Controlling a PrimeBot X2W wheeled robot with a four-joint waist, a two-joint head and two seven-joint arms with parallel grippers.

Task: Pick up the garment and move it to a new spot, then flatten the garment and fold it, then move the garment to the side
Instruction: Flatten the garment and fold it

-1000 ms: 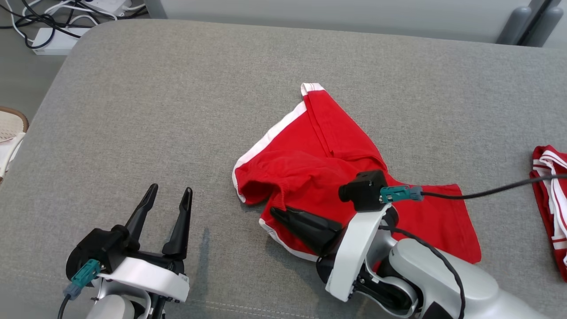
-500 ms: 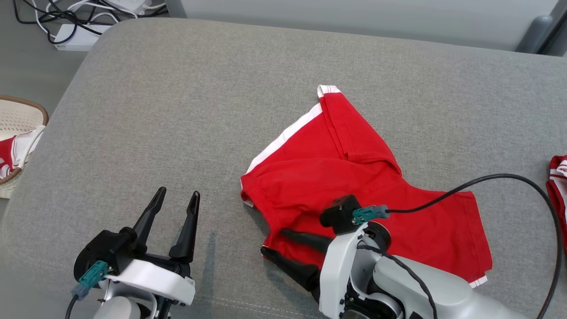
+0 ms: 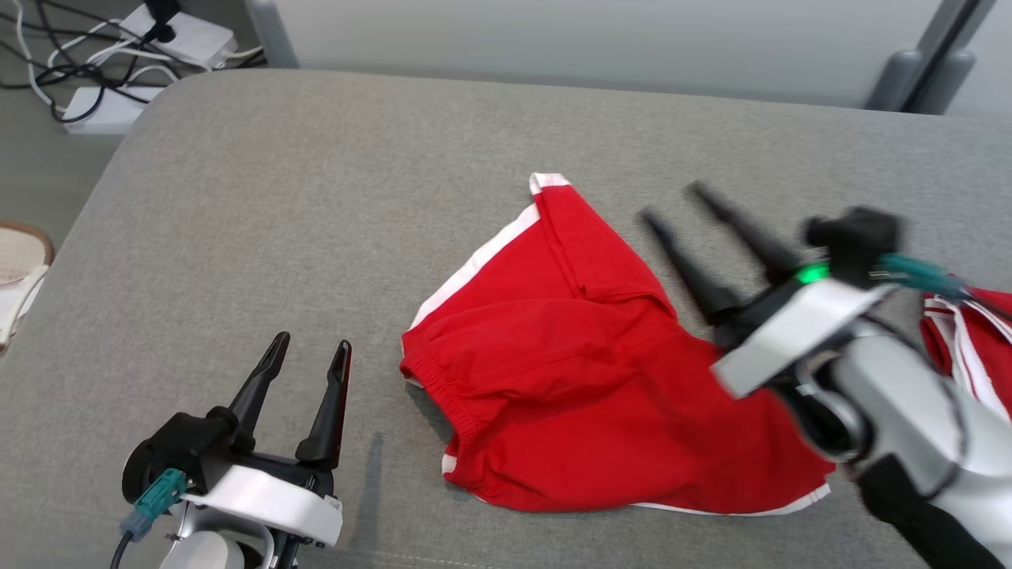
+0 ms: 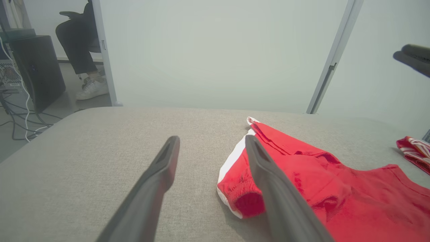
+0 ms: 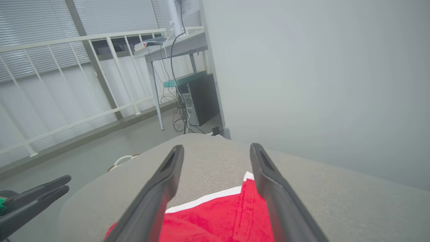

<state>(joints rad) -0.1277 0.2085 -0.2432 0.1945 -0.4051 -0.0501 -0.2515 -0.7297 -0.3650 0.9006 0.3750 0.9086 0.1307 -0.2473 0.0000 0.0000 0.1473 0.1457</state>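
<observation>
Lifted since a second ago, the right pincer [image 3: 670, 201] has left the near hem of the shorts [image 3: 569, 379], where its fingers were together. It now hangs over their far right part, fingers apart and empty, blurred in the head view. The red shorts with white trim lie rumpled on the grey bench [image 3: 277, 197], right of middle, one white-tipped corner pointing to the far side. At the near left, the left pincer [image 3: 312, 342] has its fingers apart, holding nothing, near the shorts but clear of them. Another red-and-white cloth [image 3: 961, 332] lies at the bench's right edge.
</observation>
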